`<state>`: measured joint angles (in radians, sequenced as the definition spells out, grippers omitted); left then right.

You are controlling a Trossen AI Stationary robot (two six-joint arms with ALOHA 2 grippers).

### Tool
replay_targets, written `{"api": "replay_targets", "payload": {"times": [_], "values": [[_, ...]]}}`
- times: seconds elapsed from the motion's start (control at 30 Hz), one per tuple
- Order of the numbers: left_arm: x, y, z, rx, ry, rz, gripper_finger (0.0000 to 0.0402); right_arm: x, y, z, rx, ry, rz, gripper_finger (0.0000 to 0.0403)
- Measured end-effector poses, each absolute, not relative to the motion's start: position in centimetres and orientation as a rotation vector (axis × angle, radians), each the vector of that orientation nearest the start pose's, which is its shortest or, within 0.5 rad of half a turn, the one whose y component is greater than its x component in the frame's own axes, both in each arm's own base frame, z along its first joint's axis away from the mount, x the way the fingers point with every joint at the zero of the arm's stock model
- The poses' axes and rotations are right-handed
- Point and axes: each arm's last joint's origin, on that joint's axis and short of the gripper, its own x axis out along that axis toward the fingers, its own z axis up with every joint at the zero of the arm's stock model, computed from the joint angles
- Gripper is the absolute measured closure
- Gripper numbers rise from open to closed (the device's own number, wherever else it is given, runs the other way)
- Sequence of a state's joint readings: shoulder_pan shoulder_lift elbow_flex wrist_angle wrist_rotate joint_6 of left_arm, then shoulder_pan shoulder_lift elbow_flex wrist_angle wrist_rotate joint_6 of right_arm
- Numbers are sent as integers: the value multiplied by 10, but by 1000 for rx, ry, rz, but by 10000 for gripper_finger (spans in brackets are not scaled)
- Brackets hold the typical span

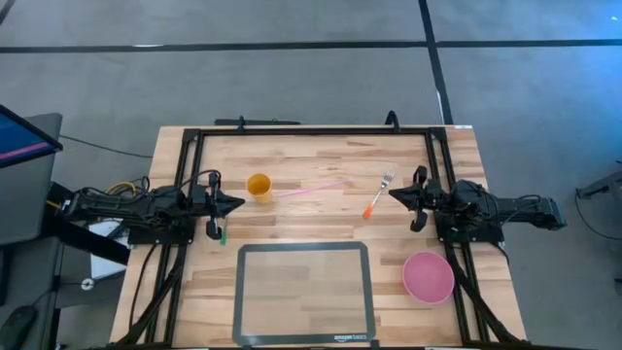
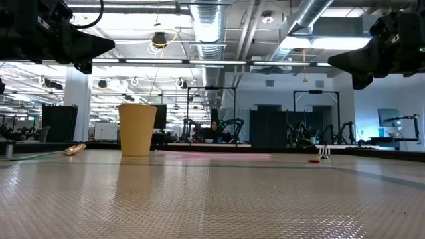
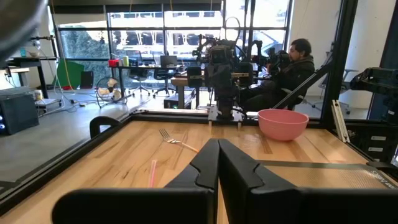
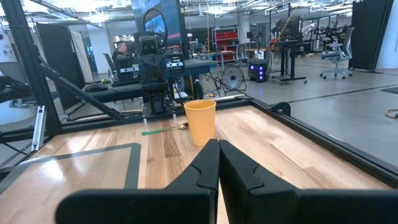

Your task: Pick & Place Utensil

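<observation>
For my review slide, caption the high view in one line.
Both arms wait at the table's sides, left pincer and right pincer shut, with cup, fork, bowl and mat between.

Table [image 1: 321, 160]: light wood planks, visible grain, smooth with a low sheen. Frame [image 1: 311, 130] around it: black metal bars, matt. Mat [image 1: 303, 292]: translucent sheet with a dark border, finely textured in the low view. Cup [image 1: 259, 185]: yellow-orange, matt, probably plastic. Bowl [image 1: 429, 276]: pink plastic, smooth, slight gloss. Fork [image 1: 380, 192]: shiny tines that look like metal, orange plastic handle. Straw [image 1: 313, 189]: thin pink plastic. Left gripper [image 3: 218, 163] and right gripper [image 4: 218, 163]: fingers of black matt plastic.
</observation>
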<state>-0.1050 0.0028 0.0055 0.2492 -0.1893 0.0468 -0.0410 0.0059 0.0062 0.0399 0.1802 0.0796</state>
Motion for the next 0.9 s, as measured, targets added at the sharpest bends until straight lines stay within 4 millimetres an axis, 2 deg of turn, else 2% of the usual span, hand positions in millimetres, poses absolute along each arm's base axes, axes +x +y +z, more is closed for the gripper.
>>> {"api": "replay_targets", "payload": {"times": [0.47,0.7,0.9], "values": [[94,-5,189,-3,-252,82,394,97,-9,169,82,-49,-220,402],[98,-7,185,-256,-204,-9,394,97,-9,169,82,-49,-220,402],[103,-5,182,-237,-168,64,394,97,-9,169,82,-49,-220,402]]}}
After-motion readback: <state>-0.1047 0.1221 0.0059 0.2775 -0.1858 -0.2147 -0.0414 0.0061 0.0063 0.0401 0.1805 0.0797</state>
